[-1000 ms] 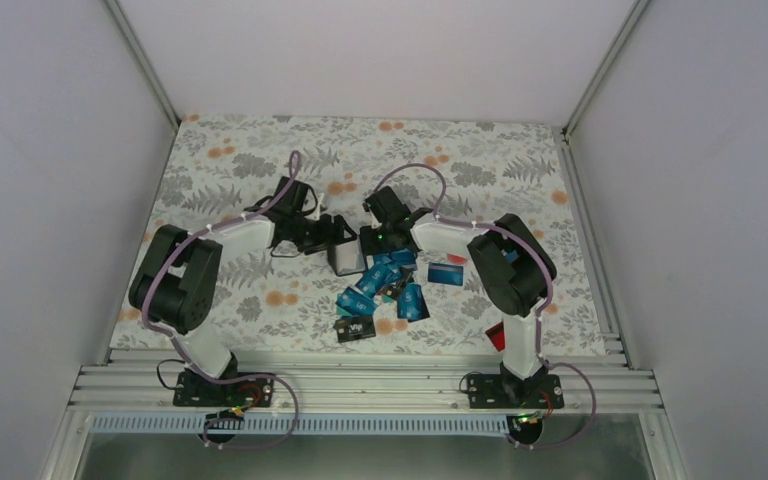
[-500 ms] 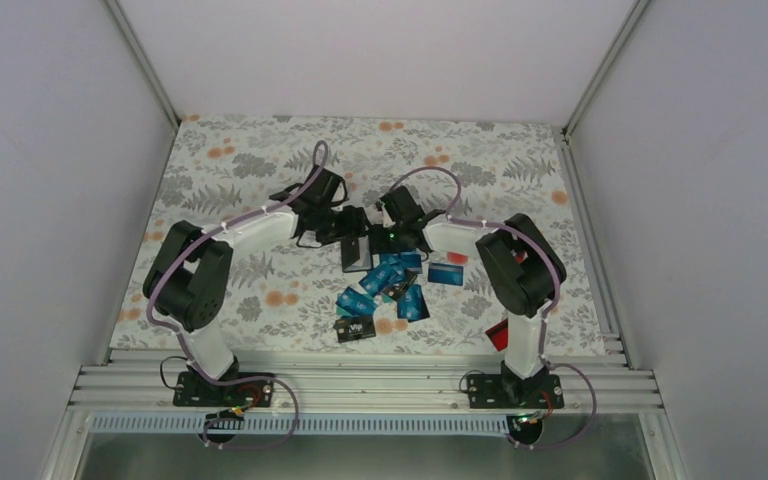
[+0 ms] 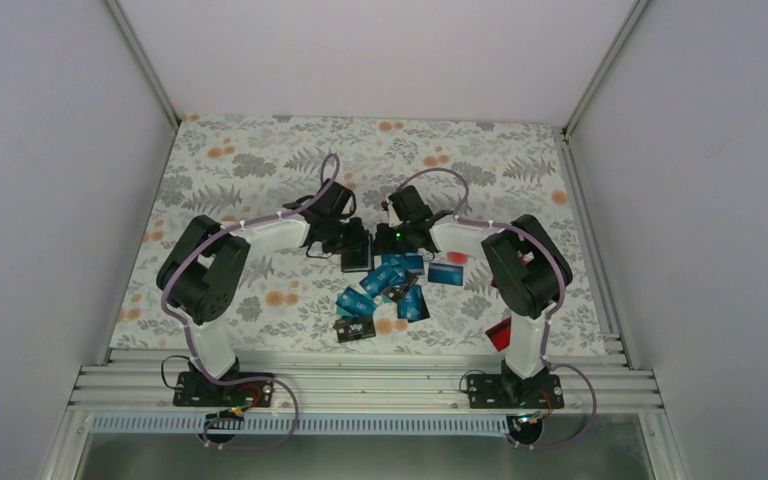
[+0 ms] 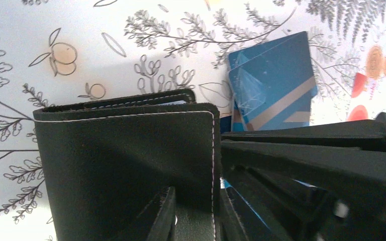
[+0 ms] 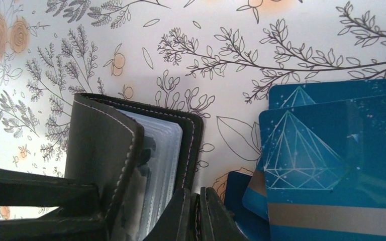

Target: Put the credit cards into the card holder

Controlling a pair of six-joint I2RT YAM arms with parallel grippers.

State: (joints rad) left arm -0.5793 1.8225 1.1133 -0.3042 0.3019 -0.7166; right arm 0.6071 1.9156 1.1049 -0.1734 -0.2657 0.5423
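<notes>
The black card holder (image 3: 357, 258) lies mid-table between both grippers. In the left wrist view its stitched cover (image 4: 125, 160) fills the frame, and my left gripper (image 4: 193, 201) straddles the cover's right edge, closing on it. In the right wrist view the card holder (image 5: 100, 145) stands partly open, showing clear inner sleeves. My right gripper (image 5: 196, 196) is shut on the stitched edge of its other flap. The credit cards (image 3: 390, 290), mostly blue, lie in a loose pile just in front of the holder. Blue ones (image 5: 321, 150) sit right beside my right gripper.
A single blue card (image 3: 447, 273) lies right of the pile, a black card (image 3: 355, 328) near the front, and a red one (image 3: 498, 335) by the right arm's base. Flowered cloth (image 3: 250, 170) covers the table, with white walls around.
My left arm has swung right to the card holder and its jaws have narrowed onto the cover. The holder and my right gripper have shifted slightly to the right.
</notes>
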